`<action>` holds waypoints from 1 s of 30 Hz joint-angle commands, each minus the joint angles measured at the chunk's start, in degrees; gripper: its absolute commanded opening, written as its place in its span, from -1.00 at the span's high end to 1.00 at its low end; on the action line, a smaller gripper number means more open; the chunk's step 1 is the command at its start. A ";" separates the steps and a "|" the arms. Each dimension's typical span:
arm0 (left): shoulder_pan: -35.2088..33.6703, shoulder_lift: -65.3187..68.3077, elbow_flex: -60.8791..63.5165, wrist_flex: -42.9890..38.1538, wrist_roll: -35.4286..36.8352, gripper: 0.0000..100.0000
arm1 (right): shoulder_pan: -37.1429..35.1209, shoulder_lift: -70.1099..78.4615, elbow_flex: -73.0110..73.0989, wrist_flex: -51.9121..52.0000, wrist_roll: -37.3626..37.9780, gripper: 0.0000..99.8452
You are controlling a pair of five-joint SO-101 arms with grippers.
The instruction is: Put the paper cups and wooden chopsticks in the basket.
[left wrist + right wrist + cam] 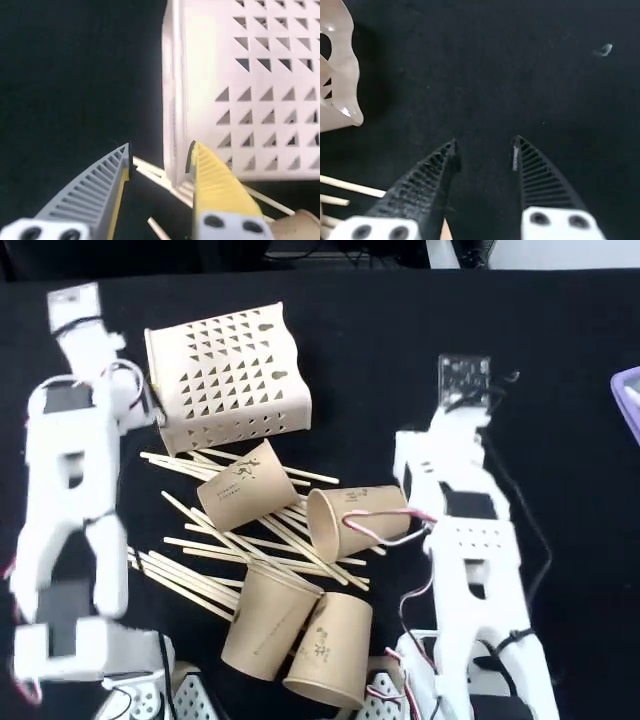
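The cream perforated basket [225, 375] lies on its side at the back of the black table. Several paper cups lie in front of it: one [245, 485] near the basket, one [355, 520] toward the right arm, and two [268, 620] side by side at the front. Wooden chopsticks [250, 540] are scattered under and around them. My left gripper [159, 147] is open, its fingers straddling the rim of the basket [250, 75], with chopsticks [150, 172] just below. My right gripper [484, 141] is open over bare cloth, the basket's corner [335, 75] and chopsticks [350, 186] off to one side.
A purple object [628, 390] pokes in at the table's right edge. The left arm [65, 490] stands beside the basket's near-left corner, the right arm [460, 510] right of the cups. Bare black cloth lies behind and to the right of the basket.
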State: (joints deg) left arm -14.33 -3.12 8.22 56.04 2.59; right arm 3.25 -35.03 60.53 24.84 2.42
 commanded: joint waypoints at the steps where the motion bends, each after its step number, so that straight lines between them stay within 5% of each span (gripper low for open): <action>1: 0.40 11.08 -14.46 1.23 0.26 0.59 | -0.97 0.04 3.12 -5.80 0.44 0.64; 8: -0.75 21.98 -19.74 1.23 0.26 0.60 | -1.05 0.13 4.79 -7.65 0.53 0.64; 22: -12.62 23.30 -19.21 0.62 0.18 0.60 | -1.05 0.13 5.58 -8.00 0.53 0.64; 30: -18.51 26.73 -17.27 -5.89 0.18 0.60 | -1.05 0.13 5.67 -8.00 0.35 0.64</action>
State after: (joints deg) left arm -29.71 23.96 -8.22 53.05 2.68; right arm 3.08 -34.77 66.42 18.15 2.42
